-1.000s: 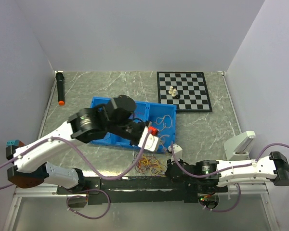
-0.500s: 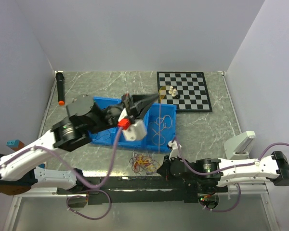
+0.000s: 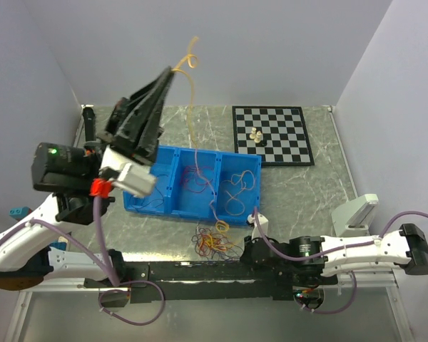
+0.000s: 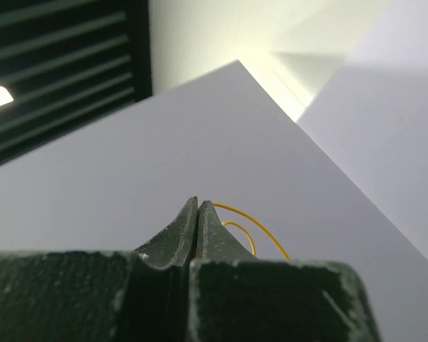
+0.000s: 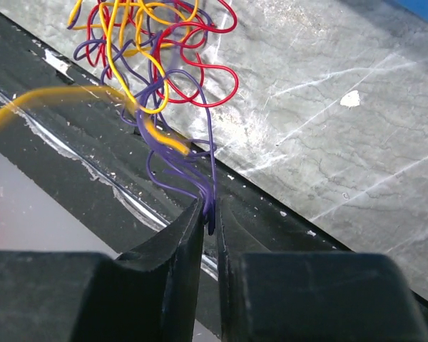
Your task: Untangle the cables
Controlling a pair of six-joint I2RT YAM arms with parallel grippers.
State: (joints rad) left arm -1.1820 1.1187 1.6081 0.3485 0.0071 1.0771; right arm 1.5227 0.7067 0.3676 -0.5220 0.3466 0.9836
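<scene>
Up has swung the left tool (image 3: 172,70) from over the blue tray (image 3: 164,212); it now sits high against the far wall, clenched on a yellow wire (image 3: 190,107) that trails down to the red, yellow and dark tangle (image 3: 212,242) at the near edge of the bench (image 3: 307,185). Only the right wrist view shows dark strands running into the slim gap of the right tool (image 5: 210,214); whether it pinches them I cannot tell.

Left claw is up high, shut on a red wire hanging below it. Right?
Not red. The left claw is up high, shut on a yellow wire hanging below it; the left wrist and top views both show yellow.
</scene>
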